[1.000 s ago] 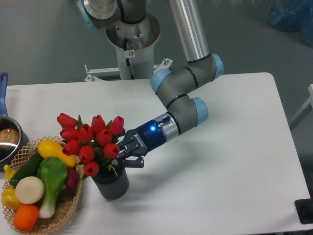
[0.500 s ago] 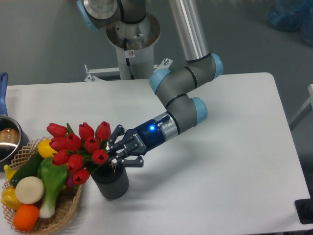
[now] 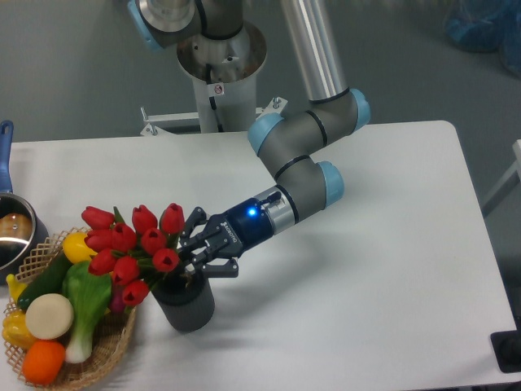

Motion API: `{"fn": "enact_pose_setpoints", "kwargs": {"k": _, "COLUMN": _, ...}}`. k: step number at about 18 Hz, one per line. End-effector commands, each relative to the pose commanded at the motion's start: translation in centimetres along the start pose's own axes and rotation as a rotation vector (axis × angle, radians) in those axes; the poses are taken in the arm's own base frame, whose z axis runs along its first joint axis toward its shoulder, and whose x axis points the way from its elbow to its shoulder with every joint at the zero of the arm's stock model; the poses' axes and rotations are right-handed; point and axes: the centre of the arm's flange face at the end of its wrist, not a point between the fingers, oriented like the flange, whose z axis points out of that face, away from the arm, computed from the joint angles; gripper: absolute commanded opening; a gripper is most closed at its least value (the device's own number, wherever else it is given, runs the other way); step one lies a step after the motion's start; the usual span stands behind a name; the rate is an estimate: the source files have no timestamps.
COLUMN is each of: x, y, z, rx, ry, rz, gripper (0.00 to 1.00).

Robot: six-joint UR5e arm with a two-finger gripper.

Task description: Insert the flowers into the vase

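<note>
The flowers point(image 3: 134, 248), red tulip buds with green leaves, stand with their stems down in the mouth of the dark grey vase point(image 3: 189, 308) at the front left of the table. The bunch leans left, over the basket. My gripper point(image 3: 197, 247) is just right of the stems, above the vase rim. Its fingers are spread open, one above and one below the stems, gripping nothing.
A wicker basket point(image 3: 114, 346) of toy vegetables and fruit sits right against the vase's left side. A steel pot point(image 3: 12, 232) with a blue handle is at the left edge. The arm's base stands behind the table's far edge.
One second ago my gripper was shut on the stems and the bunch stood more upright. It has since opened, and the flowers have tipped left over the basket. Hardly anything has moved in the last half second.
</note>
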Motion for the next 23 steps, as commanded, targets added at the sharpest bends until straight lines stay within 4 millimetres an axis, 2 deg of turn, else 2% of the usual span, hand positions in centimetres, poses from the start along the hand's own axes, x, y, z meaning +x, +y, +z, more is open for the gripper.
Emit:
{"fn": "enact_pose_setpoints", "kwargs": {"k": 2, "x": 0.00, "y": -0.02, "z": 0.00, "rx": 0.002, "ry": 0.000, "rz": 0.000, "gripper": 0.30}}
{"fn": "enact_pose_setpoints", "kwargs": {"k": 10, "x": -0.05, "y": -0.08, "z": 0.00, "rx": 0.002, "ry": 0.000, "rz": 0.005, "gripper": 0.45}}
{"fn": "enact_pose_setpoints", "kwargs": {"k": 13, "x": -0.05, "y": -0.07, "z": 0.00, "rx": 0.002, "ry": 0.000, "rz": 0.003, "gripper": 0.46}}
{"fn": "enact_pose_setpoints", "kwargs": {"k": 15, "x": -0.06, "y": 0.00, "z": 0.00, "rx": 0.002, "ry": 0.000, "rz": 0.020, "gripper": 0.54}}
{"fn": "enact_pose_setpoints", "kwargs": {"k": 23, "x": -0.12, "y": -0.09, "z": -0.17, "rx": 0.001, "ry": -0.003, "rz": 0.031, "gripper": 0.65}}
